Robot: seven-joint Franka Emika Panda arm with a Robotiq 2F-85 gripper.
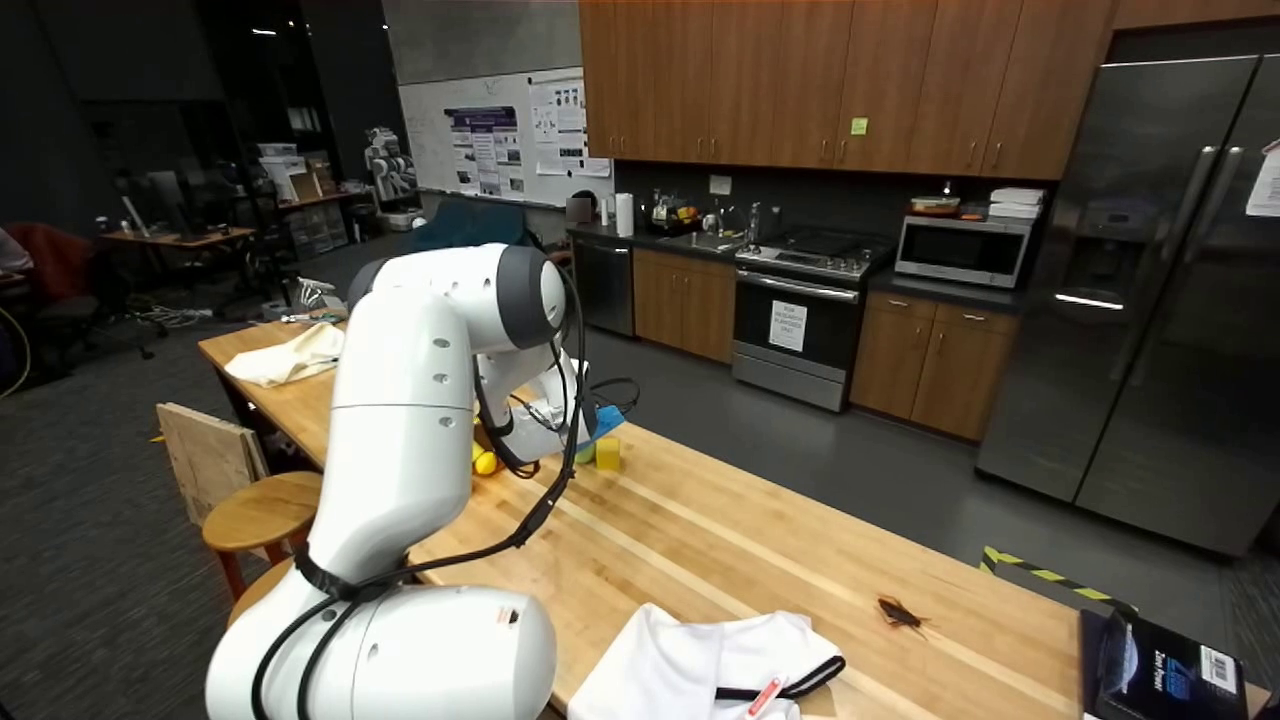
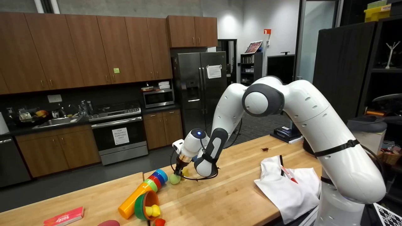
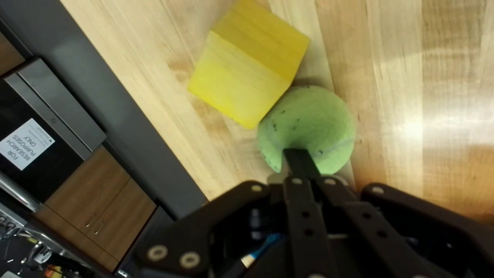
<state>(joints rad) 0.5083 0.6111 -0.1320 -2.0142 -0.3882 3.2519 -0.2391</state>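
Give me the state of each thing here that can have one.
Gripper: shut, tips at the green ball, contact unclear
Stacked cups: lying on their side
Green cup: tipped over
White cloth: rumpled
Oven door: shut
Microwave: shut
Refrigerator: both doors shut
Cabinets: visible doors shut

The ball (image 3: 314, 119) lies beside the block (image 3: 251, 67) (both on the table (image 3: 397, 88)).

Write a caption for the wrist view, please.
Closed hand at a green ball that sits beside a yellow block.
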